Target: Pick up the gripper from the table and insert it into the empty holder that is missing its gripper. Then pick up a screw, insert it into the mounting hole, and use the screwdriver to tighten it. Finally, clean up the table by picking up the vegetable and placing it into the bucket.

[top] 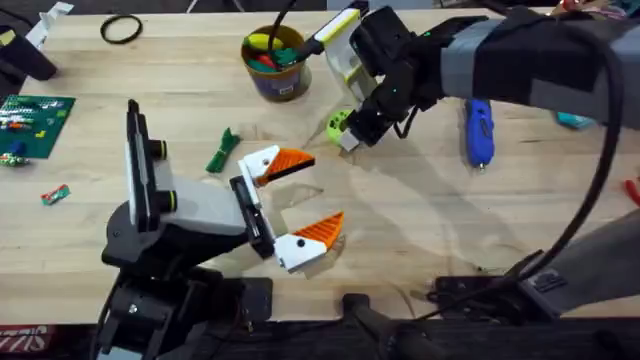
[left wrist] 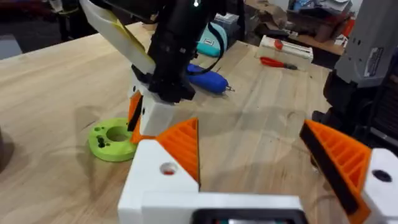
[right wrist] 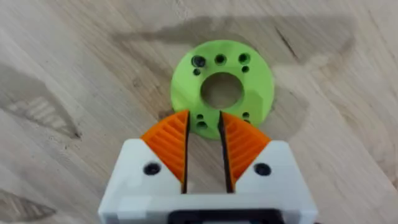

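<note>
My right gripper [right wrist: 204, 146] is down over the lime-green ring [right wrist: 222, 87], the disc with a big centre bore and small holes around it; fingers narrowed to a slim gap, tips at the ring's rim, not visibly pinching anything, so I call them nearly clenched and empty; whether the tips touch the ring I cannot tell; from overhead the same gripper [top: 350, 140] sits just beside the ring [top: 338, 124], near the bucket [top: 275, 62].

My left gripper [top: 300, 205] hangs mid-table with orange pads spread wide, released, holding nothing; through its own camera the right arm's fingers and the green ring [left wrist: 112, 139] are left of both pads.

Task things: screwdriver [top: 479, 132] lies flat on the table [top: 420, 230], partly under the right arm, tip pointing toward the bases; also seen from the left wrist [left wrist: 208, 79]; vegetable [top: 221, 151] lies just beyond the left gripper, well apart from the bucket.

Handling, my judgement: screwdriver looks chunky, rigid plastic, probably heaviest item here, smooth and rounded so may roll or slip; I would grip across the fat middle of the body, not the tip; vegetable looks light, thin, likely stiff plastic; pinch across its middle, narrow way; ring is flat and low, hard to get under; take it by the rim.
</note>
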